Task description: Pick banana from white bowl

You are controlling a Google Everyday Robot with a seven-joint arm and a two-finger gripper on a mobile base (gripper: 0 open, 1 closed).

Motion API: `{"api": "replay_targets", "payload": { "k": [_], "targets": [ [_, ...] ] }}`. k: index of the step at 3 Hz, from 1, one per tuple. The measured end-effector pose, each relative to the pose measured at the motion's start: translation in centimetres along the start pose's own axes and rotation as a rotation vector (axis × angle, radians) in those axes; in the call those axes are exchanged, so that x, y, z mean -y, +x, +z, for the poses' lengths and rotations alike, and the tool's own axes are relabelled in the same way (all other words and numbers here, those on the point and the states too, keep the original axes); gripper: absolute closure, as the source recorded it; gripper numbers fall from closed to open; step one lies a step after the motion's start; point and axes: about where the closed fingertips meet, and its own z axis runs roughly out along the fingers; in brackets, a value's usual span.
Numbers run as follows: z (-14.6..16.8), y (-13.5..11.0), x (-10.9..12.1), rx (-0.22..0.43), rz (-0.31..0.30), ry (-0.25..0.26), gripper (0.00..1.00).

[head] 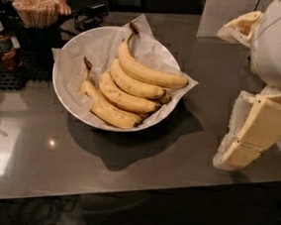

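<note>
Grey polished countertop (140, 164) is filling the view, and you are working over it.

**Item under inspection.** The banana (147, 73) is lying uppermost in the white bowl (62, 94), along the pile's 1 o'clock side. Its long stem is pointing to 11 o'clock and its blossom end is reaching toward 3 o'clock. It is resting on its neighbours and nothing is lying over it.

**Handling, as judged.**
- It is presenting as light and fairly stiff, with a smooth skin that may be slipping under a shallow pinch.
- The flesh is likely bruising under a hard squeeze.
- You are best taking hold across the thick middle of the curve.
- The stem is looking too thin and weak to hold by.
- The paper liner (68, 62) is lying loose beneath the fruit and may be dragging along.

**Count.**
- One task banana.
- Shorter bananas (128, 86): at least three, possibly four. The ones at 7 o'clock are overlapping, so the figure is not certain.
- One bowl and one liner.
- Further out, one brown bottle (5, 46) at 9 o'clock and one cup of wooden sticks (36, 10) at 10 o'clock.
- One person's hand (63, 8) just beside that cup.

**End effector.** The gripper (256, 128) is hanging at 3 o'clock of the bowl, well apart from it. You cannot tell whether it is open or closed.
</note>
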Motion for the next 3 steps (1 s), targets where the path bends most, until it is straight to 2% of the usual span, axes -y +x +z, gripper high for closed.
{"api": "replay_targets", "payload": {
  "k": [2,3],
  "targets": [
    [0.0,0.0,0.0,0.000,0.000,0.000,0.00],
    [1.5,-3.6,0.7,0.066,-0.091,-0.026,0.00]
  ]
}}
